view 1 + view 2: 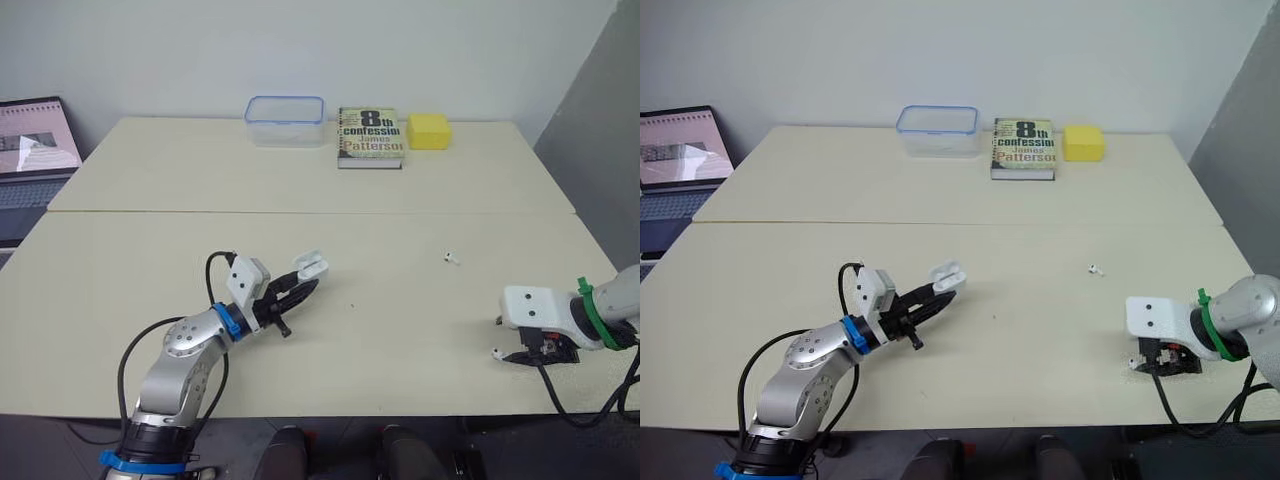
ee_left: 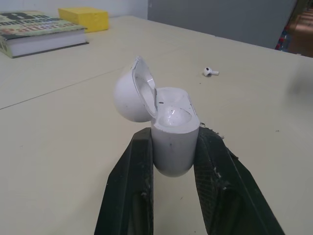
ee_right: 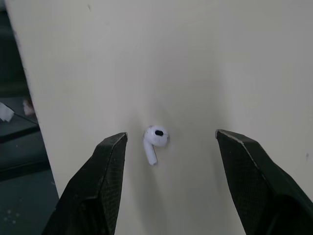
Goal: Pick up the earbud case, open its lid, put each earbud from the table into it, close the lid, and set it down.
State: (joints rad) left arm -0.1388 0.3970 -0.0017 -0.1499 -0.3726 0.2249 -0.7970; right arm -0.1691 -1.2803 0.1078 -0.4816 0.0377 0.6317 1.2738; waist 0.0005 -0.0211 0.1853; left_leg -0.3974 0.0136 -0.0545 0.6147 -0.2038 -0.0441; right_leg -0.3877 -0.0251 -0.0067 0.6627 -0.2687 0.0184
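My left gripper (image 1: 298, 287) is shut on the white earbud case (image 2: 173, 134), holding it just above the middle of the table. The case's lid (image 2: 131, 93) is swung open, and its inside looks empty. One white earbud (image 1: 452, 258) lies on the table right of centre, and it is also in the left wrist view (image 2: 210, 72) beyond the case. A second earbud (image 3: 155, 139) lies close to the table's front edge at the right. My right gripper (image 3: 171, 134) points down over it, open, with one finger on each side and neither touching it.
At the back of the table stand a clear plastic container (image 1: 285, 120), a book (image 1: 370, 137) and a yellow block (image 1: 428, 131). A laptop (image 1: 35, 150) sits off to the far left. The table's front edge (image 3: 39, 127) runs a short way from the near earbud.
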